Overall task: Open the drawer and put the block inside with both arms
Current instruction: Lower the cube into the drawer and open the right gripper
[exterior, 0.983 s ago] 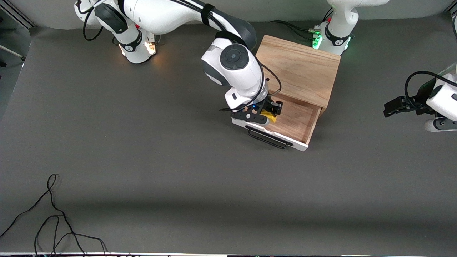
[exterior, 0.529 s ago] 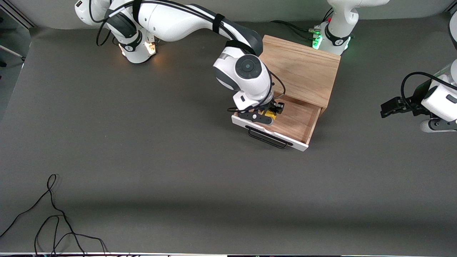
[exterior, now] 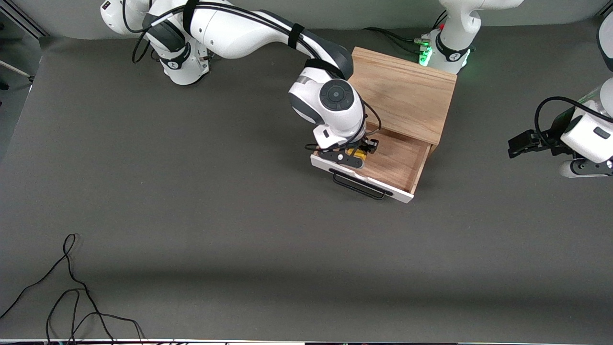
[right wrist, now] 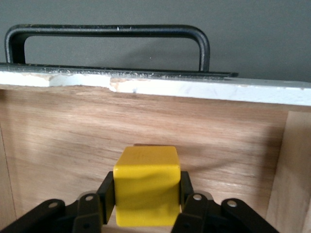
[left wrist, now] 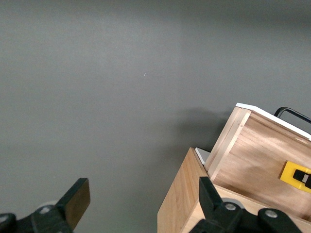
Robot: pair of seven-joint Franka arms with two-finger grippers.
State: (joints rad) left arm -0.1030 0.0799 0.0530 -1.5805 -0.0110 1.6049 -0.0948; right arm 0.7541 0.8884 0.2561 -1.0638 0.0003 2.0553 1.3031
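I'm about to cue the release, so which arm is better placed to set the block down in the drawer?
The right. Its claw is shut on the block inside the open drawer. The left claw hangs open off toward its end of the table.

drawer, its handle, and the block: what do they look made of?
Drawer: light wood, bare or thinly finished, with grain showing on floor and walls; the front panel is painted white, chipped along its top edge.
Handle: probably metal wire or rod, black coated, slight sheen.
Block: smooth glossy yellow with rounded edges; plastic or painted wood, can't tell which.
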